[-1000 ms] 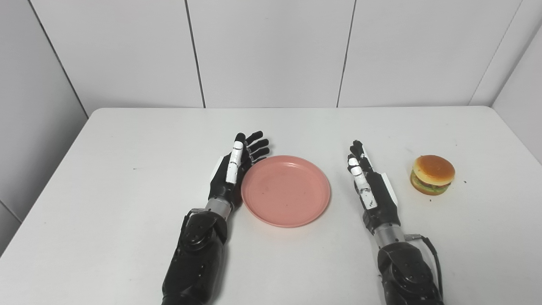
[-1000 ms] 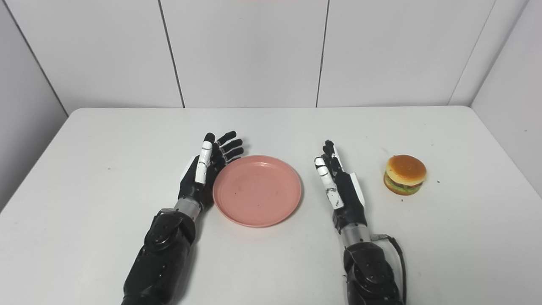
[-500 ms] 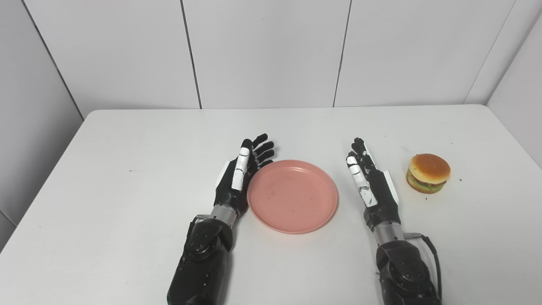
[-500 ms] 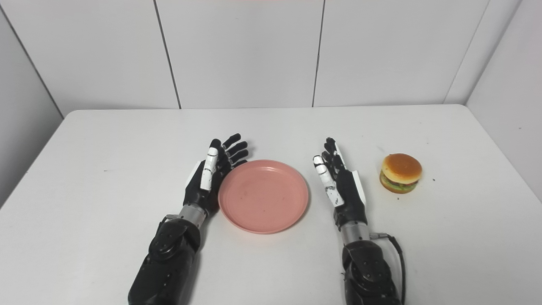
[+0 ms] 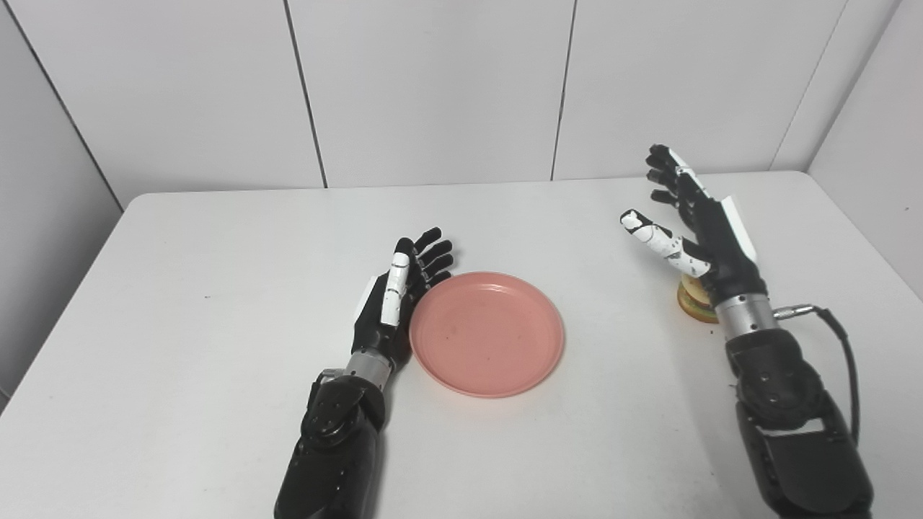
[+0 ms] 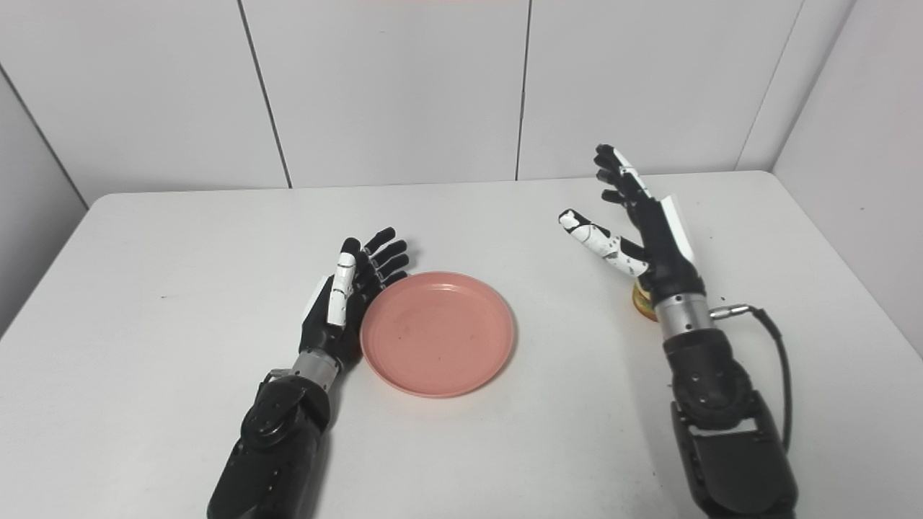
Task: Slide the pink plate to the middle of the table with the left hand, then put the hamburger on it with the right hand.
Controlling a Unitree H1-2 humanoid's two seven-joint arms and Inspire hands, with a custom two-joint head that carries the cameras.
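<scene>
The pink plate [image 5: 487,332] lies flat near the middle of the white table [image 5: 216,288]. My left hand [image 5: 396,299] rests open on the table, its palm side against the plate's left rim. My right hand [image 5: 696,231] is open with fingers spread, raised above the table at the right. It hovers over the hamburger [image 5: 692,303], which sits on the table and is mostly hidden behind the wrist. Only a slice of its bun and filling shows, also in the right eye view [image 6: 642,299].
The table meets white wall panels [image 5: 433,86] at the back and a side wall at the right. A black cable [image 5: 836,339] loops off my right wrist.
My right hand has lifted off the table and swung right and back, to above the hamburger, with its fingers spreading. The left hand and plate stay together. The camera has shifted.
</scene>
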